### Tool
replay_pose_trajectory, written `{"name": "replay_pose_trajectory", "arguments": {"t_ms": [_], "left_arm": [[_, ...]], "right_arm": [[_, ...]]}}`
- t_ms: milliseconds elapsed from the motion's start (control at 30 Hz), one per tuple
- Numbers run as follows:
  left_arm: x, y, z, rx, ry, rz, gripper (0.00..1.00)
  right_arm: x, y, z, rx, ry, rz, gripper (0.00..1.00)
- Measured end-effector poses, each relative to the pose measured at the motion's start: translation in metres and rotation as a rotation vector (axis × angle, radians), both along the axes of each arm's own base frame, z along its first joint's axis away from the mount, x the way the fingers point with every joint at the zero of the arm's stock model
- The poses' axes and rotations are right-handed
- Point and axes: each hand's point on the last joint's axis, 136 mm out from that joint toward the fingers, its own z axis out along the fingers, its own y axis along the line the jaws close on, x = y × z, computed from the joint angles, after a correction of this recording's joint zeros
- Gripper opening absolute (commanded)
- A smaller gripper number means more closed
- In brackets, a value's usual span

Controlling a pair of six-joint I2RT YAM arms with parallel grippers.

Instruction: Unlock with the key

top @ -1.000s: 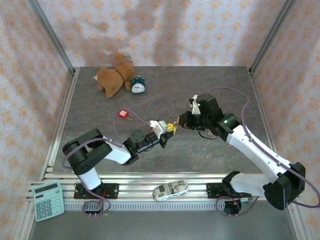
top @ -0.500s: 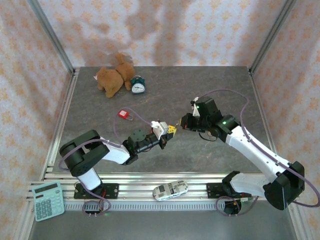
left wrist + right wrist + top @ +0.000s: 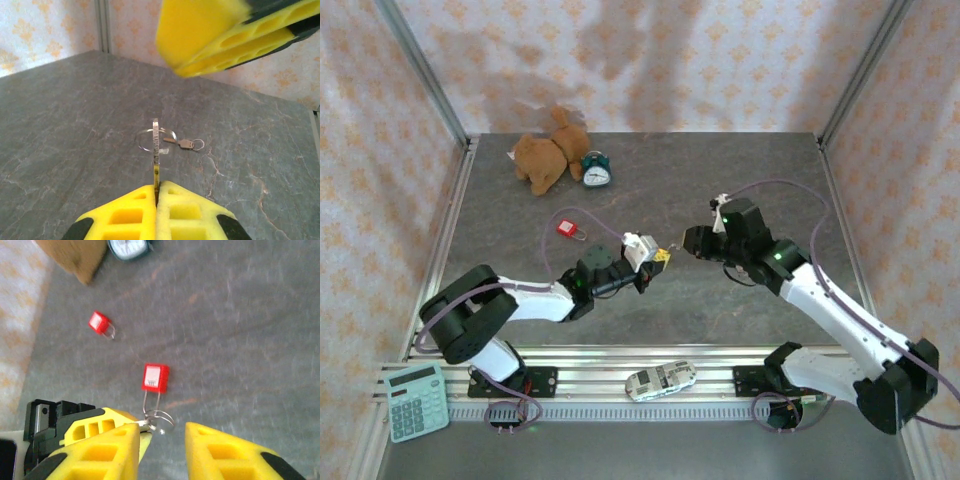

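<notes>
Metal key (image 3: 156,150) clamped edge-on in closed left gripper (image 3: 156,189), above table (image 3: 720,170) centre.
Sticks straight out past the fingertips (image 3: 125,212), long axis along them, aimed right toward right gripper (image 3: 162,427), parted and empty.

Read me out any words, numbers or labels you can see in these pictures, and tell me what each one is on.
Nothing here can be read as text.
calculator: key markings too small to read.
alarm clock: dial numerals too small to read.
red padlock: white label with dark marks, too blurred to read.
toy car: patterned body, no letters can be made out.
</notes>
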Motion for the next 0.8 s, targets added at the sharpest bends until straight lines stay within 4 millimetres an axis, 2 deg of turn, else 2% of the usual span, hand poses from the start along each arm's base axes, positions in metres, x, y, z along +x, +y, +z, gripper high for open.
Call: {"name": "replay_pose_trajectory", "arguments": {"t_ms": [33, 67, 133, 233, 333, 633, 800], "left_arm": [[0.003, 0.000, 0.005, 0.004, 0.018, -0.005, 0.00], [0.006, 0.001, 0.010, 0.004, 0.038, -0.012, 0.00], [0.010, 0.002, 0.018, 0.005, 0.074, -0.033, 0.00], [0.010, 0.004, 0.021, 0.002, 0.141, -0.076, 0.00], [0.004, 0.007, 0.013, -0.007, 0.232, -0.119, 0.00], [-0.003, 0.009, 0.022, -0.182, 0.430, -0.248, 0.00], [-0.010, 0.009, 0.019, -0.225, 0.507, -0.292, 0.00]], "right_arm": [[0.001, -0.004, 0.005, 0.011, -0.055, -0.011, 0.57], [0.002, -0.007, 0.007, 0.021, -0.105, -0.024, 0.60], [0.006, -0.015, 0.004, 0.018, -0.165, -0.059, 0.60], [0.014, -0.022, -0.012, -0.037, -0.184, -0.095, 0.66], [0.014, -0.017, -0.015, -0.037, -0.217, -0.044, 0.65], [-0.001, 0.036, -0.008, 0.116, -0.282, 0.262, 0.53], [0.001, 0.038, -0.001, 0.188, -0.286, 0.305, 0.48]]}}
